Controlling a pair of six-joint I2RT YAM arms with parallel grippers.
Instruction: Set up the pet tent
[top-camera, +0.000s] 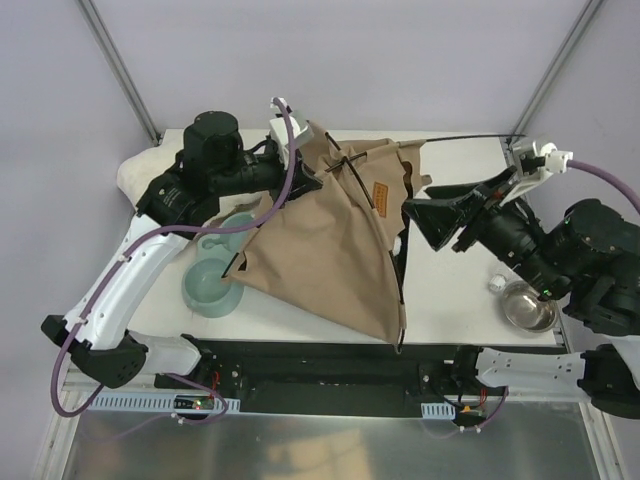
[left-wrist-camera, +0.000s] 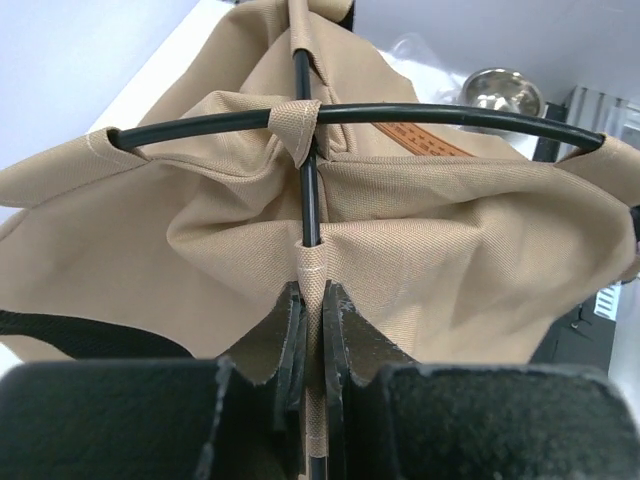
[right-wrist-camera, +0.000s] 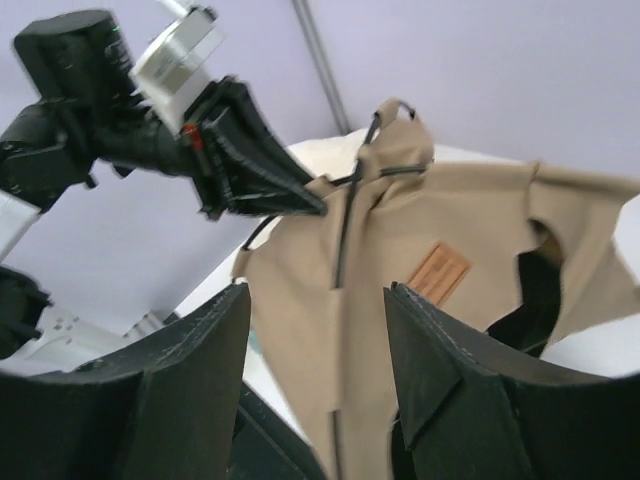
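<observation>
Pet tent (top-camera: 330, 250): left claw (left-wrist-camera: 313, 300) clamped on its pole sleeve; right claw (right-wrist-camera: 318, 292) apart, beside right edge.

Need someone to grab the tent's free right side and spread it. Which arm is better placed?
Right, probably. The right gripper is open and empty, and it faces the loose right edge of the pet tent. The left gripper is clamped shut on the tent near its peak, so it isn't free.

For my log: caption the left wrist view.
Left gripper clamps a seam of the pet tent below its crossed black poles.
</observation>
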